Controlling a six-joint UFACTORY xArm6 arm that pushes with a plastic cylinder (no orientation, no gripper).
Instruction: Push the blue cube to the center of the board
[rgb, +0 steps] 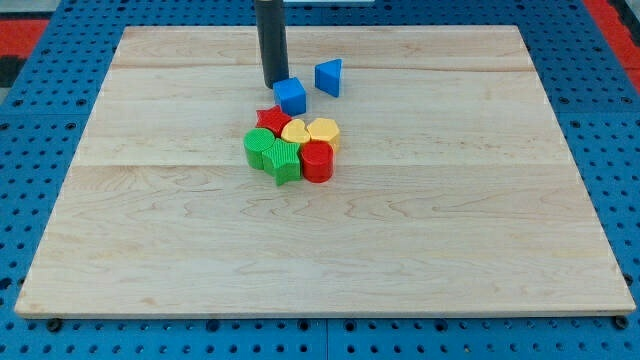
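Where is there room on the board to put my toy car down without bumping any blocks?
The widest bare wood is the board below the green blocks and red cylinder, down to the view's bottom edge. Both side stretches are free too. It is crowded near the top middle: my tip is close beside the blue cube, with the blue triangle nearby, and the red star and yellow blocks are packed just below.

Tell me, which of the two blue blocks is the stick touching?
The blue cube. My tip rests against its upper-left side. The other blue block, a triangle, sits apart to the view's right, untouched.
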